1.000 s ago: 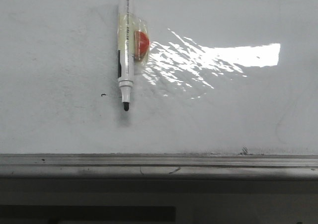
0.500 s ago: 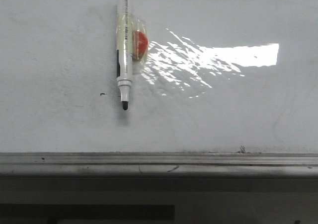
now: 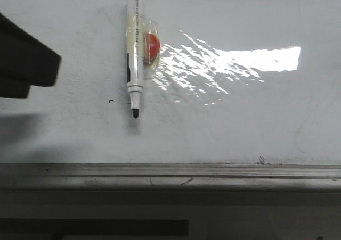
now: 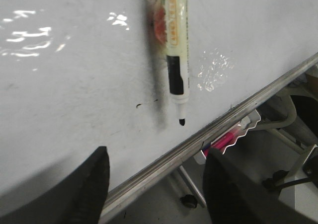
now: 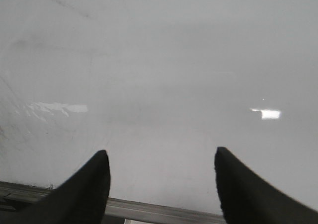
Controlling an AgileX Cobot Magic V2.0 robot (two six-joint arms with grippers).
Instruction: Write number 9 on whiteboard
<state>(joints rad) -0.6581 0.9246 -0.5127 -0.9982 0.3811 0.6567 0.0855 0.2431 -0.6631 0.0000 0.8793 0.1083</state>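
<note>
The whiteboard [image 3: 240, 117] is glossy white with a bright glare patch. The number 9 is out of view; only a tiny black dash [image 3: 111, 101] marks the board. A white marker [image 3: 135, 54] with a black tip hangs tip-down on the board, held under clear tape beside a red round piece [image 3: 152, 44]. In the left wrist view the marker [image 4: 177, 45] lies well beyond my left gripper [image 4: 156, 154], which is open and empty over the board's lower rail. My right gripper [image 5: 160, 153] is open and empty too, facing bare whiteboard [image 5: 164, 75].
A grey metal rail [image 3: 170, 176] runs along the board's lower edge. A dark part of my left arm [image 3: 24, 64] juts in at the left edge. Under the rail sits a small wavy-edged tray with a pink item [image 4: 226, 140].
My left arm has come into the front view from the left edge, casting a shadow on the board. The marker hangs in the same place.
</note>
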